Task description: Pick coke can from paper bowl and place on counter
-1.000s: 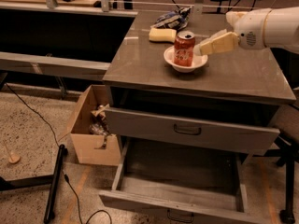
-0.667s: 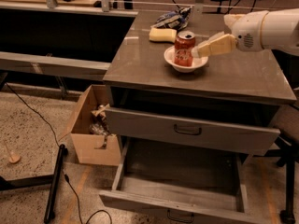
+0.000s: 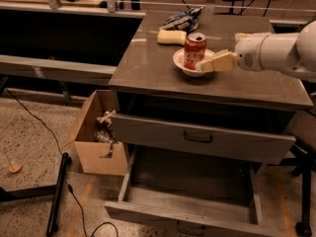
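The cream-coloured, blunt gripper [image 3: 211, 63] reaches in from the right on a smooth white rounded arm [image 3: 276, 51] and hangs just beside the right side of the small red metal coke can [image 3: 194, 51], over the bowl's rim. Whether it is spread or pressed together cannot be told. The can stands upright in the shallow round white paper bowl [image 3: 178, 62] on the glossy grey-brown counter [image 3: 148, 68], near a soft yellow rectangular sponge [image 3: 171, 37].

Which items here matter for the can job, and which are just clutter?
Job:
coke can, upright in the paper bowl
counter
gripper, at the bowl's edge beside the can

Lying about:
yellow sponge
crumpled bag behind it
cardboard box on the floor
two open drawers
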